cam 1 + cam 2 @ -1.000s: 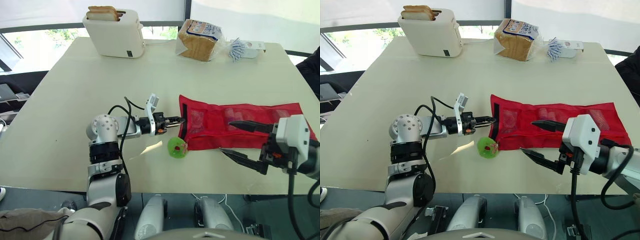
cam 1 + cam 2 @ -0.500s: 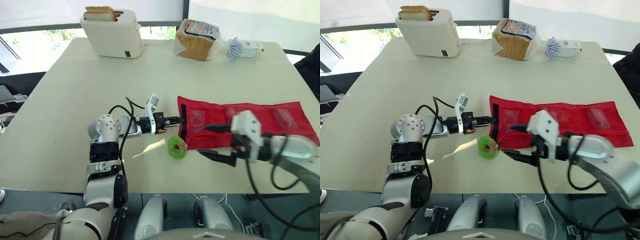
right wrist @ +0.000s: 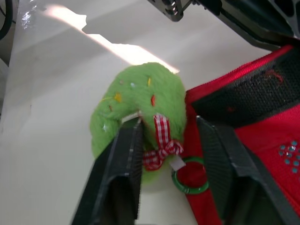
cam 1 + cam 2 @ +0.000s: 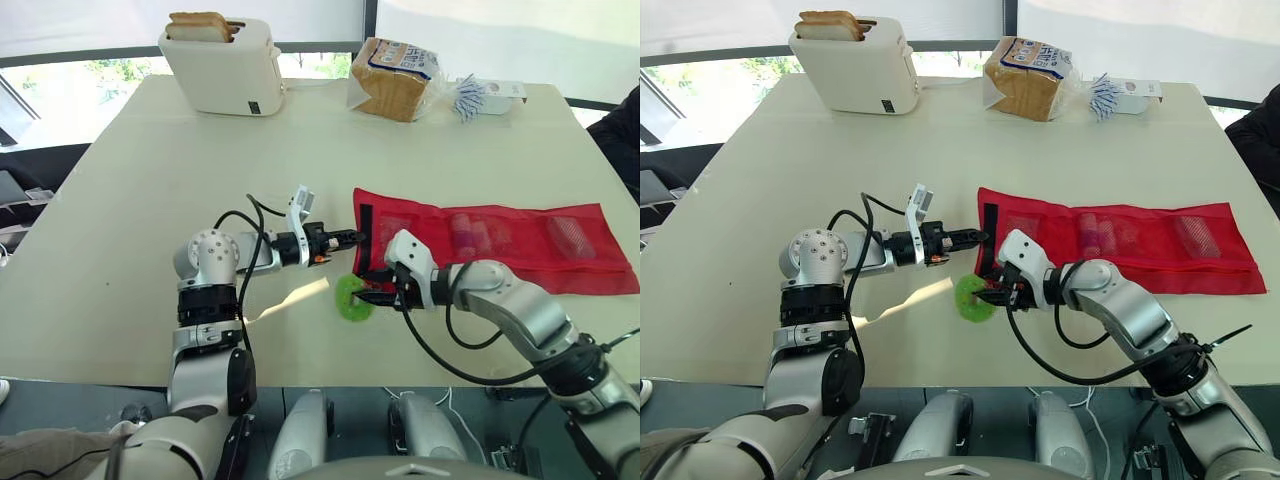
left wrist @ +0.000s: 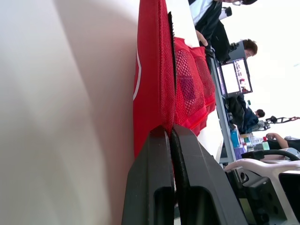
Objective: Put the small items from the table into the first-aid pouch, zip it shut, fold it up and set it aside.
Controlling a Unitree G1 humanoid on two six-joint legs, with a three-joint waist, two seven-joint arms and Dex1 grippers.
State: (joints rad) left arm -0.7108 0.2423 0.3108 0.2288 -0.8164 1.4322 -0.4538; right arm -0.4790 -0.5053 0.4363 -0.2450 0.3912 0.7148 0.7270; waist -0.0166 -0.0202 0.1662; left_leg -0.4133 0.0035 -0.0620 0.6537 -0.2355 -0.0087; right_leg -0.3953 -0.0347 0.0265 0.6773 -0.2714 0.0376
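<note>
The red mesh first-aid pouch lies flat on the right half of the table, with pale items showing through its mesh. My left gripper is shut on the pouch's left edge. A green plush wreath with a red checked bow rests on the table just off the pouch's front left corner. My right gripper has come down onto it. Its fingers stand narrowly apart astride the wreath's pouch-side part, one in the hole, the other over the pouch edge. A small green ring lies between them.
At the table's far edge stand a white toaster holding bread slices, a bagged loaf and a packet of blue-and-white sachets. The table's front edge runs just below the wreath.
My right gripper has swung left from over the pouch's front edge to the wreath, and its jaws have narrowed around it. The left gripper has kept its hold.
</note>
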